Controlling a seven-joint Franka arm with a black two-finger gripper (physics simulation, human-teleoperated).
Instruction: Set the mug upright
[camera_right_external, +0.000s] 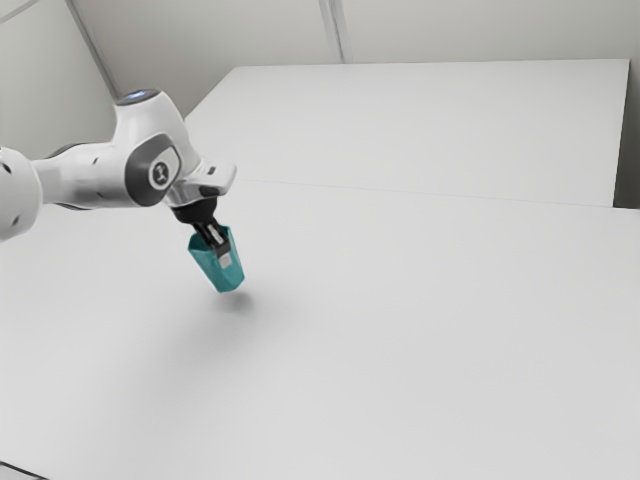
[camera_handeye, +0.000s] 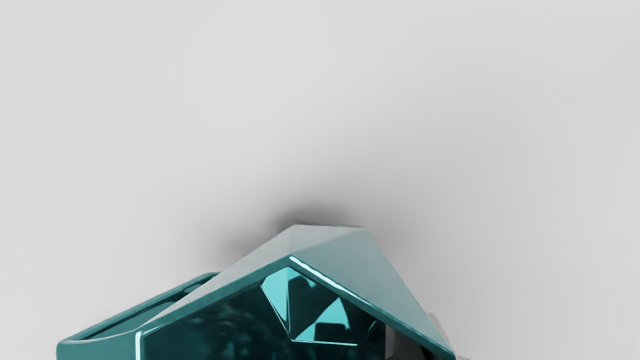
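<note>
A white table (camera_right_external: 420, 330) stands against pale walls (camera_right_external: 250, 30). At nine o'clock in the exterior view, the black gripper (camera_right_external: 221, 252) is clamped on a teal mug (camera_right_external: 229, 279) (glossy, faceted), tilted, its mouth toward eleven o'clock, base toward five.

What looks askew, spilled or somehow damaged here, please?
The teal mug looks askew: it tilts, its mouth leaning toward the exterior view's left, instead of standing upright. I see no spill or damage.
</note>
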